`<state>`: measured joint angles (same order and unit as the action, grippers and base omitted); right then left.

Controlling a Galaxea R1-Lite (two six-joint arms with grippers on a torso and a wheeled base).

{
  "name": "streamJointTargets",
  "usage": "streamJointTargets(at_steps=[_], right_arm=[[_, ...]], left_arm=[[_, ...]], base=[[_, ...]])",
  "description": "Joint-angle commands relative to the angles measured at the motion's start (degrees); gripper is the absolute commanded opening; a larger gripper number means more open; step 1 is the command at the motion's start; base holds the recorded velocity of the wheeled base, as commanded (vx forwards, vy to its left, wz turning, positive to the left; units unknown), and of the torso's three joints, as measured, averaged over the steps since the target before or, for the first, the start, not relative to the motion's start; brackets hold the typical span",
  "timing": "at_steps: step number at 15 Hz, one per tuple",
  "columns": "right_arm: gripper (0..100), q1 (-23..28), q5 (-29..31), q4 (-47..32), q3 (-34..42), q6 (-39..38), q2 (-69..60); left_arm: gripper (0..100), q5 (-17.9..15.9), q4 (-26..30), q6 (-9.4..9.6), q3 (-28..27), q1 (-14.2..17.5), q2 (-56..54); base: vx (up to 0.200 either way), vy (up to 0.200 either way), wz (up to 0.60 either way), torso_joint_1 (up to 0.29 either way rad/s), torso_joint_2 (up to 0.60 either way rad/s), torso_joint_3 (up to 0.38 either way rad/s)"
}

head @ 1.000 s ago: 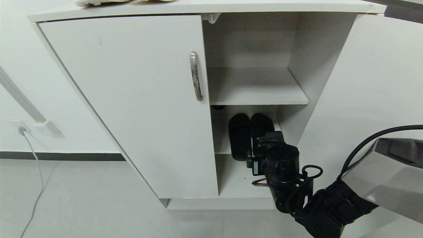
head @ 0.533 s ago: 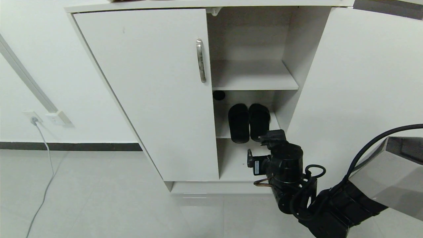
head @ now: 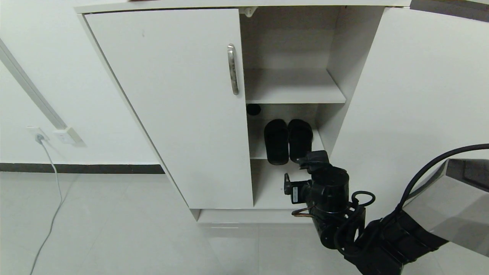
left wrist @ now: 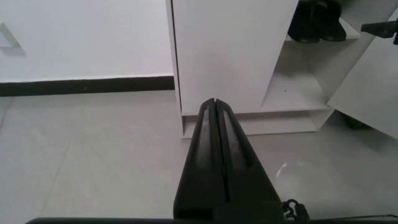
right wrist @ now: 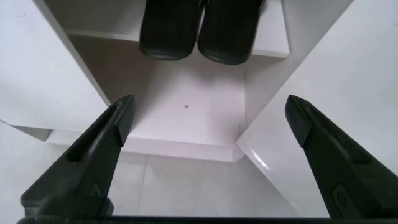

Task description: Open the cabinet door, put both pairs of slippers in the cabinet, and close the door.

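A pair of black slippers (head: 288,140) lies side by side on the middle shelf of the white cabinet (head: 164,95). The right door (head: 412,95) stands open; the left door, with its metal handle (head: 232,68), is shut. My right gripper (head: 312,159) hangs just in front of and below the slippers' heels, open and holding nothing. In the right wrist view the slippers (right wrist: 202,28) lie beyond the right gripper (right wrist: 209,102). My left gripper (left wrist: 214,106) is shut and holds nothing, low over the floor in front of the cabinet's (left wrist: 230,56) closed door.
The upper shelf (head: 294,86) and bottom shelf (head: 275,187) hold nothing. A round hole (head: 253,109) shows in the back panel. A wall socket (head: 38,135) with a cable (head: 49,214) hangs at the left. Tiled floor lies in front.
The head camera has drawn back and down from the cabinet. My right gripper, which overlapped the slippers' heels, now sits a little clear of them; the slippers stay on the shelf.
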<state>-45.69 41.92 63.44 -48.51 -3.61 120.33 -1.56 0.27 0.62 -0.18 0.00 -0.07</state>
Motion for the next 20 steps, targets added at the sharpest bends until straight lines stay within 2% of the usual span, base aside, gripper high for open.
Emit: streamJointTargets(at_steps=[1, 12, 20], right_arm=[[100, -0.45, 0.0, 0.02, 0.17, -0.08, -0.36], [100, -0.45, 0.09, 0.02, 1.31, -0.08, -1.68], [100, -0.36, 0.09, 0.02, 1.22, 0.18, -1.59]], left_arm=[[0, -0.02, 0.0, -0.01, 0.01, 0.0, 0.07], [0, -0.02, 0.0, 0.35, 0.01, 0.0, 0.07], [0, -0.02, 0.0, 0.26, 0.01, 0.0, 0.07]], base=[[0.0, 0.0, 0.0, 0.0, 0.0, 0.0], [0.0, 0.0, 0.0, 0.001, 0.0, 0.124], [0.0, 0.0, 0.0, 0.0, 0.0, 0.0]])
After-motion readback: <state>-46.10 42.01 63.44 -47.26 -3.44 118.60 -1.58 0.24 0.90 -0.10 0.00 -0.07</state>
